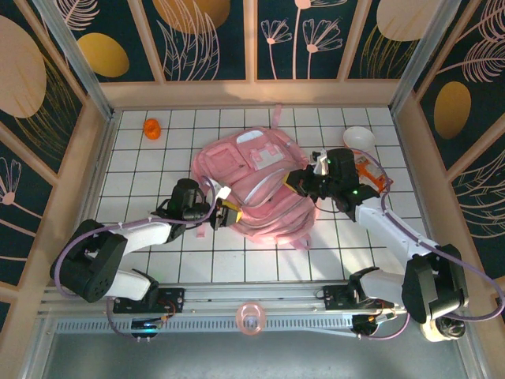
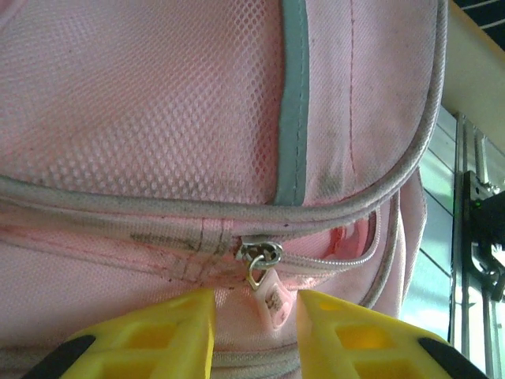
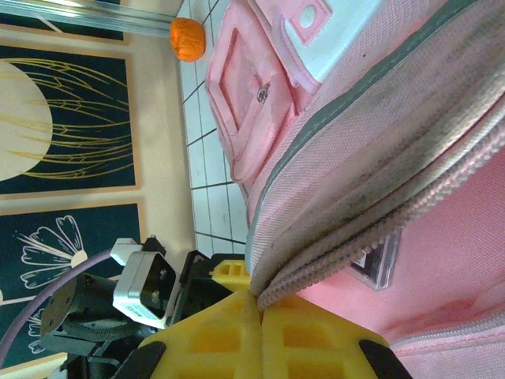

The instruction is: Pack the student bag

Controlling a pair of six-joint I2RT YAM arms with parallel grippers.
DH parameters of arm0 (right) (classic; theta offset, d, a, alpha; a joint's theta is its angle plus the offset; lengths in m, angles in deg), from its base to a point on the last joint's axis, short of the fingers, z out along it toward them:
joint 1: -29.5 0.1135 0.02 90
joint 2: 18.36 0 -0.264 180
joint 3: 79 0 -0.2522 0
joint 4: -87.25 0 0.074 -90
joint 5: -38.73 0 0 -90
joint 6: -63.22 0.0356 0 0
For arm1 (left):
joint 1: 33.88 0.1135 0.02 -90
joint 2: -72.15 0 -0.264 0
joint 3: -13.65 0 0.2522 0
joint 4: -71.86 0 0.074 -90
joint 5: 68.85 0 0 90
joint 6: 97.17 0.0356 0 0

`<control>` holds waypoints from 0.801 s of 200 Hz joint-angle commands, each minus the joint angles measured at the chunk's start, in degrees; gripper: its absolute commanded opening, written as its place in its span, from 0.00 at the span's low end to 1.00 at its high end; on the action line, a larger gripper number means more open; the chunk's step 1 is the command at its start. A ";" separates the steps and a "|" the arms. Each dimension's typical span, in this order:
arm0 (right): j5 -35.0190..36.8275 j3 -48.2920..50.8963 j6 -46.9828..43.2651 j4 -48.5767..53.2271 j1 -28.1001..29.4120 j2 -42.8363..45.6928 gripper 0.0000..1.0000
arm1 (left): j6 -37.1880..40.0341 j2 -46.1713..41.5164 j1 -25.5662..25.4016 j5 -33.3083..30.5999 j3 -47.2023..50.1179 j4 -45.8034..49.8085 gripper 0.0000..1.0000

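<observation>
The student bag (image 1: 252,189) is lying mid-worktop (image 1: 150,257), and the step in hand seems to be working its zip. The right end effector (image 3: 260,308) is clamping the bag's zip edge, jaws fully together, on the side facing the right edge. The left end effector (image 1: 227,215) is standing narrowly parted, its 2 yellow fingers (image 2: 173,332) flanking the zipper pull (image 2: 268,296) without gripping. Next, it is needing to pinch that tab squarely and drag along the track.

Overhead looks down; both wrist cameras hug bag (image 1: 268,209).
</observation>
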 commanded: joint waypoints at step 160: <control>5.63 5.29 6.87 -13.91 4.31 -1.63 0.00 | -4.07 0.38 -9.40 6.17 -0.78 -4.37 0.00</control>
